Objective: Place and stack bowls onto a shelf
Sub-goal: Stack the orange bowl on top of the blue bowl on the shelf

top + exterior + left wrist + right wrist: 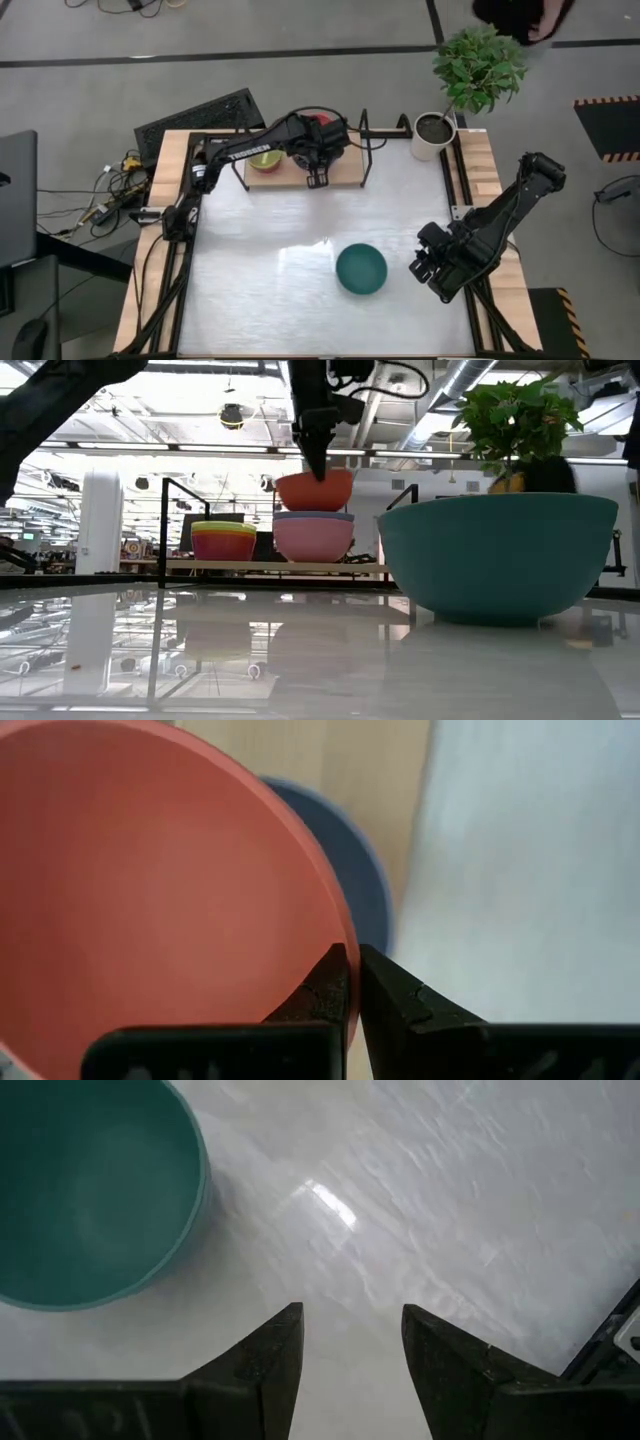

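Red bowl [314,490] hangs just above the blue-and-pink stack [313,536] on the shelf [345,176], its rim pinched by the left gripper [352,982]; right gripper [352,1342] spread beside the teal bowl [361,268]
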